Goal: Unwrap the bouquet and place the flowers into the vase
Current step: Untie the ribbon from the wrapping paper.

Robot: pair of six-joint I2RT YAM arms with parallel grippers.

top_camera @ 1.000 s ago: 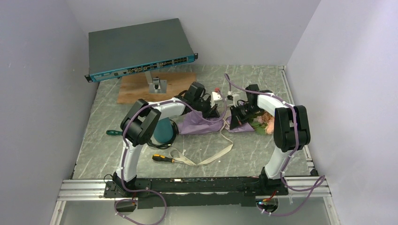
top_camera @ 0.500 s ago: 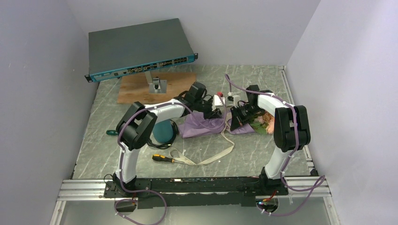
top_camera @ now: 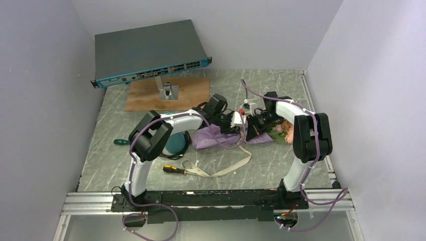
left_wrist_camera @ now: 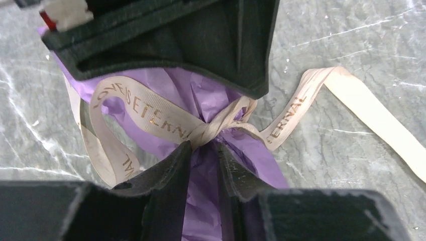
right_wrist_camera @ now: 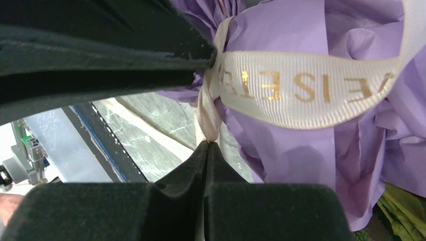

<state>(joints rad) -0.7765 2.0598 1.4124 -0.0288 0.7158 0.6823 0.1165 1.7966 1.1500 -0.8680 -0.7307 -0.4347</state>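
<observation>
Your right pincer point(right_wrist_camera: 207, 146) is clenched on the cream ribbon point(right_wrist_camera: 301, 88). Its two fingertips meet flat together with the strip nipped between them right at the knot, and the gold-lettered band runs from there across the purple paper. Your left pincer point(left_wrist_camera: 203, 149) comes at the same knot from the opposite side. Its fingers point(left_wrist_camera: 171, 175) stand a little apart, released, and the gathered neck of the paper lies in the gap between them, just under the knot. You cannot tell whether the pads touch the paper. In the left wrist view the right pincer's black body fills the top, one bow loop hangs to the left of the knot, and a long tail runs off to the right over the desk point(top_camera: 281, 160).

The bouquet point(top_camera: 218, 136) lies on its side in the middle of the desk, with both pincers low over its tied waist. Its purple wrap spreads toward your left arm. The flowers point(top_camera: 283, 129), pink and peach heads with green leaves, stick out at the other end beside your right forearm. The ribbon's loose tail trails toward the near edge, ending close to a yellow-and-black screwdriver point(top_camera: 173, 169).

The vase point(top_camera: 176, 142) stands left of the wrap, partly hidden under your left elbow, with a black cable coil point(top_camera: 187, 140) against it and both pincers apart from it
</observation>
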